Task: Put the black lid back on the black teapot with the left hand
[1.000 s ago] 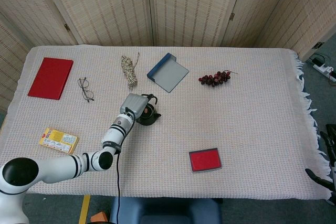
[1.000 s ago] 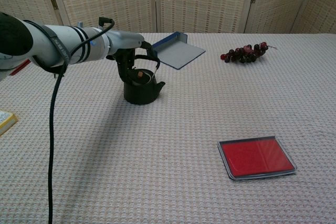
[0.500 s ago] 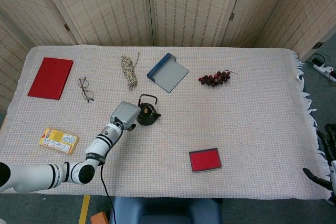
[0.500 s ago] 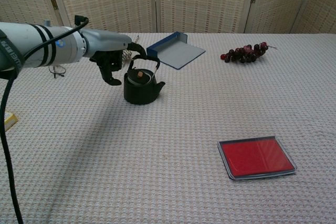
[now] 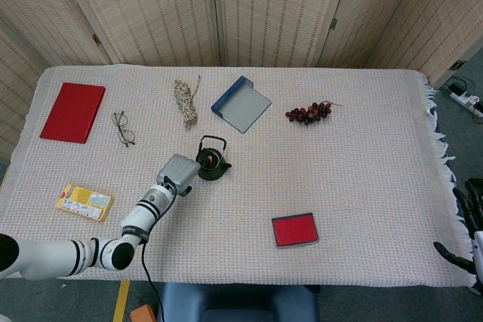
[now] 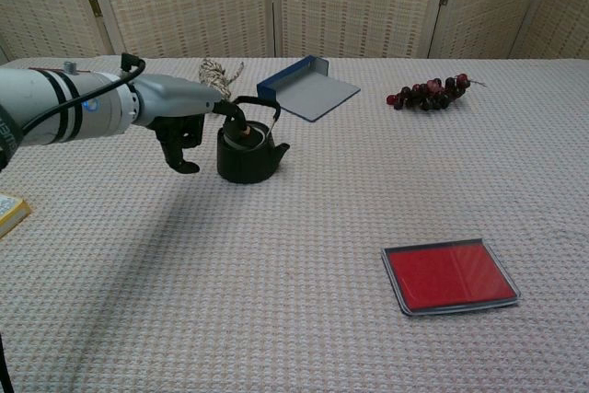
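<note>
The black teapot (image 5: 212, 164) (image 6: 247, 154) stands upright near the table's middle, handle raised. Its black lid (image 5: 210, 160) (image 6: 246, 136), with a small tan knob, sits on the pot's opening. My left hand (image 5: 179, 173) (image 6: 184, 131) hovers just left of the pot, one finger reaching over its lid, fingers apart with nothing in them. Only dark fingers of my right hand (image 5: 459, 250) show at the head view's right edge, off the table, spread and holding nothing.
Behind the pot lie a rope bundle (image 5: 186, 101), a blue-grey tray (image 5: 241, 104) and grapes (image 5: 308, 112). Glasses (image 5: 124, 128) and a red book (image 5: 72, 111) are at the far left, a yellow box (image 5: 84, 201) at the near left, a red case (image 5: 294, 229) at the near right.
My left hand has let go of the lid, which stays on the teapot, and has drawn back from over the pot to its left and nearer side.
</note>
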`<state>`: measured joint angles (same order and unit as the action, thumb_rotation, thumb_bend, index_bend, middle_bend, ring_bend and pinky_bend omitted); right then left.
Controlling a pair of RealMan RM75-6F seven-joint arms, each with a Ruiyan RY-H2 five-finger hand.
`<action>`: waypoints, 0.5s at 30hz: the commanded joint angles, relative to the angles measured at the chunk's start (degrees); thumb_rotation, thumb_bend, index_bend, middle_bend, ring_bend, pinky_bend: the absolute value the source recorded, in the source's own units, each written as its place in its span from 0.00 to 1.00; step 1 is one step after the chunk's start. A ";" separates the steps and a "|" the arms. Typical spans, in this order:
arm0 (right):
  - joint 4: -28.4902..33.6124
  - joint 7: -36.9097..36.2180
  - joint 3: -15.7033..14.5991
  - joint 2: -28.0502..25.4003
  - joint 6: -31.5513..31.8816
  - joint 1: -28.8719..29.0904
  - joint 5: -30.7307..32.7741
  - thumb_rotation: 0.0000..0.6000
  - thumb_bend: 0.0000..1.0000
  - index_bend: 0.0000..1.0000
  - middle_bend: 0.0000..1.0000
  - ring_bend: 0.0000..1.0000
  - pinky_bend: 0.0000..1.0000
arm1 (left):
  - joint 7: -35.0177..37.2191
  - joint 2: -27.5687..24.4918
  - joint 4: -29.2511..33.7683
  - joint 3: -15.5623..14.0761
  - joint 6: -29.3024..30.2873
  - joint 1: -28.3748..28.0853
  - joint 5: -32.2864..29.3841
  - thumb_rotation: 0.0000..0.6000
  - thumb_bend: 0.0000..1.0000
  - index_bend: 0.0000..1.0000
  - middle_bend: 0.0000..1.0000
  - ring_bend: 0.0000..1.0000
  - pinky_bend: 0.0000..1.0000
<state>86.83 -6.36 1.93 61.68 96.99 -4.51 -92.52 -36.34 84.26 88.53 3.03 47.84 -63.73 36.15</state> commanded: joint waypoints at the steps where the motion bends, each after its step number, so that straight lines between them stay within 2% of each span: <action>1: -0.06 -0.12 0.00 0.03 -0.03 -0.03 0.09 1.00 0.08 0.00 0.03 0.15 0.00 | -0.35 0.36 -0.18 -0.11 0.04 -0.27 -0.64 1.00 0.32 0.14 0.94 0.94 0.88; 15: -0.28 -0.25 -0.11 0.19 0.83 -0.63 0.03 1.00 0.08 0.00 0.02 0.15 0.00 | 0.83 0.62 -1.35 0.25 -0.22 -0.15 -2.81 1.00 0.32 0.15 0.94 0.94 0.88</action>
<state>86.55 -6.61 1.82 61.88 97.83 -5.14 -92.49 -35.79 85.06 87.14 3.14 47.58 -64.05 33.20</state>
